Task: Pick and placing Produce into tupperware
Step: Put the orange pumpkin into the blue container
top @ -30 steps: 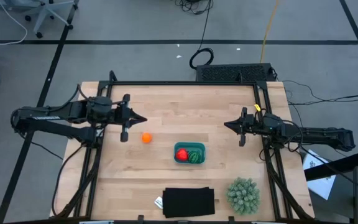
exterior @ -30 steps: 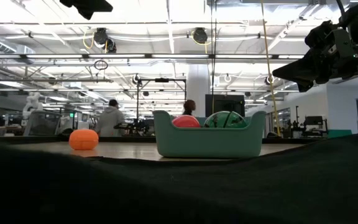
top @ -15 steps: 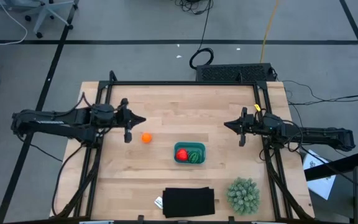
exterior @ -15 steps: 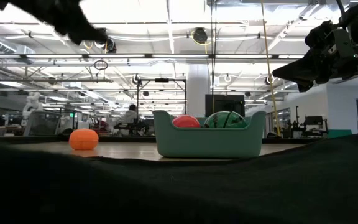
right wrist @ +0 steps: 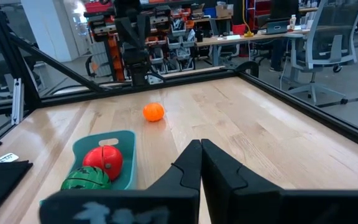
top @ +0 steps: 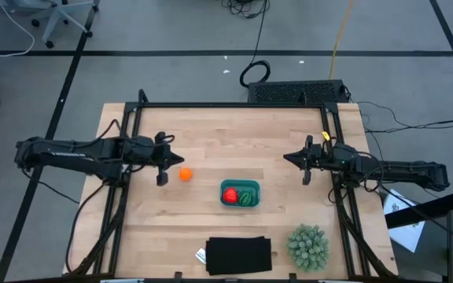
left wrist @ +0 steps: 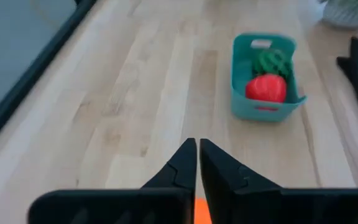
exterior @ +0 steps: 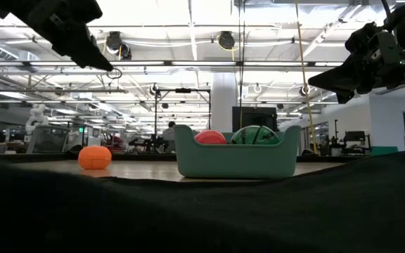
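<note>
A: What differs from a second ago?

B: Only the left arm. Its left gripper (top: 171, 154), dark, with two fingers (left wrist: 185, 163), sits closer to the small round orange toy fruit (top: 185, 174) on the pale wooden table (top: 234, 134) than it did.

A: How does it look from table height?

B: A second ago just a dark tip shows at the top edge, above that fruit. Now much more of the arm hangs down into the upper corner there (exterior: 83, 42).

A: And the fingers?

B: They lie nearly together, pointing toward the fruit, whose edge peeks out beneath them in the wrist camera (left wrist: 202, 211).

A: Anything behind?

B: A person in the room beyond the table now stands farther along, beside the small teal-blue plastic container (exterior: 236, 160).
</note>
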### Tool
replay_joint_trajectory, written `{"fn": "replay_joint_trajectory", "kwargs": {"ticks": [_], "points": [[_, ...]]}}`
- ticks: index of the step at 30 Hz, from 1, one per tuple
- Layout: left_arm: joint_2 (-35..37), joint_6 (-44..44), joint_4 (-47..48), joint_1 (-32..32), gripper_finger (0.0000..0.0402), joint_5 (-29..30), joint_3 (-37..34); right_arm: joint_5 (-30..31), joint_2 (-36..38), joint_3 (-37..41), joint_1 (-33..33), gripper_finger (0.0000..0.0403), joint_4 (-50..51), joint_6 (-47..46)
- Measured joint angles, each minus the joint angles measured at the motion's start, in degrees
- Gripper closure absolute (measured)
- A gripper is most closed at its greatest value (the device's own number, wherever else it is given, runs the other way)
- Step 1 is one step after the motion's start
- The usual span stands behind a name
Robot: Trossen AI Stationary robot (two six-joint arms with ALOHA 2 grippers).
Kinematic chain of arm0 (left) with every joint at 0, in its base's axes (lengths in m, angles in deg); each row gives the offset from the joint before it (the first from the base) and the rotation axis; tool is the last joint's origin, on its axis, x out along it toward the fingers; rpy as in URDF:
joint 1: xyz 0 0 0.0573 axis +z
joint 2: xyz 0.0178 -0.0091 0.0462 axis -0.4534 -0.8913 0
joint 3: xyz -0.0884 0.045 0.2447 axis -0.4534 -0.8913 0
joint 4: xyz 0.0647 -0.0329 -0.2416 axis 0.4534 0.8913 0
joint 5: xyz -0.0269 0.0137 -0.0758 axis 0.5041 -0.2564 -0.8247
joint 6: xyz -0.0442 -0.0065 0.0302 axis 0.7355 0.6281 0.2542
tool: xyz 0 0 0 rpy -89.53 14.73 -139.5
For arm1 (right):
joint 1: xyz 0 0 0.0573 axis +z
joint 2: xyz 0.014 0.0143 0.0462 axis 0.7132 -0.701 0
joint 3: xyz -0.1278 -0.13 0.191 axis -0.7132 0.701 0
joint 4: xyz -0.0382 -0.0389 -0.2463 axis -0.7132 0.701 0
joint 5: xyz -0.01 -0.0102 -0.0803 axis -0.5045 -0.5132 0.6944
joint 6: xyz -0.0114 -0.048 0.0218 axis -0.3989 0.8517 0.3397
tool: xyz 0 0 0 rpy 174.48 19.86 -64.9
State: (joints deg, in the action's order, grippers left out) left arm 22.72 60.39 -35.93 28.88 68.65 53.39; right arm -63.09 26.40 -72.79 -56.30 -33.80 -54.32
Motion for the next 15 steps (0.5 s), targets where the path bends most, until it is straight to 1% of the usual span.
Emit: {"fn": "replay_joint_trajectory", "kwargs": {"ticks": [3, 6, 12, 15], "points": [[-3.1, 2.0, 5.8, 0.5, 0.0350, 0.4, 2.9, 0.0, 0.0, 0.0, 0.0, 0.0403, 0.0, 0.0], [-7.0, 3.0, 10.7, 1.1, 0.0310, 1.1, 5.5, 0.0, 0.0, 0.0, 0.0, 0.0403, 0.0, 0.1], [-15.2, 2.8, 19.2, 1.4, 0.0210, -0.9, 10.9, 0.0, 0.0, 0.0, 0.0, 0.0403, 0.0, 0.0], [-18.4, 2.1, 21.6, 1.4, 0.0156, -1.8, 12.8, 0.0, 0.0, 0.0, 0.0, 0.0403, 0.0, 0.0]]}}
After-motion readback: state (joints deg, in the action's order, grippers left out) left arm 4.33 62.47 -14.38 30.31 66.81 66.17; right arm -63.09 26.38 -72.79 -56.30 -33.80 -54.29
